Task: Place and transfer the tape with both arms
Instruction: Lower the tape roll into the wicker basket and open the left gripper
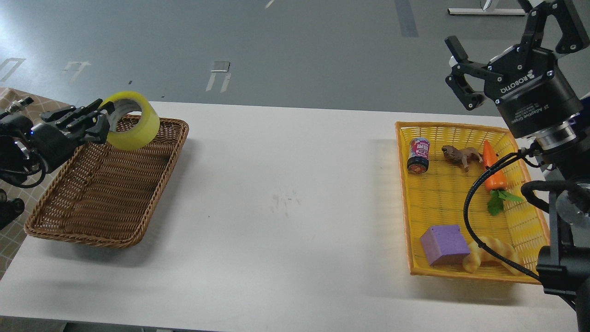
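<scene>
The tape (133, 125) is a yellow translucent roll, held in the air over the far end of the brown wicker basket (106, 216). My left gripper (102, 120) is shut on the tape's rim, one finger through its core. My right gripper (495, 32) is open and empty, raised high above the far right corner of the yellow basket (405, 198); one of its fingers is partly cut off by the top edge.
The yellow basket holds a small can (418, 156), a brown toy animal (461, 155), a carrot (491, 168), a purple cube (444, 245) and a croissant (495, 258). A black cable (470, 207) from my right arm hangs over it. The white table (286, 207) lies between the baskets.
</scene>
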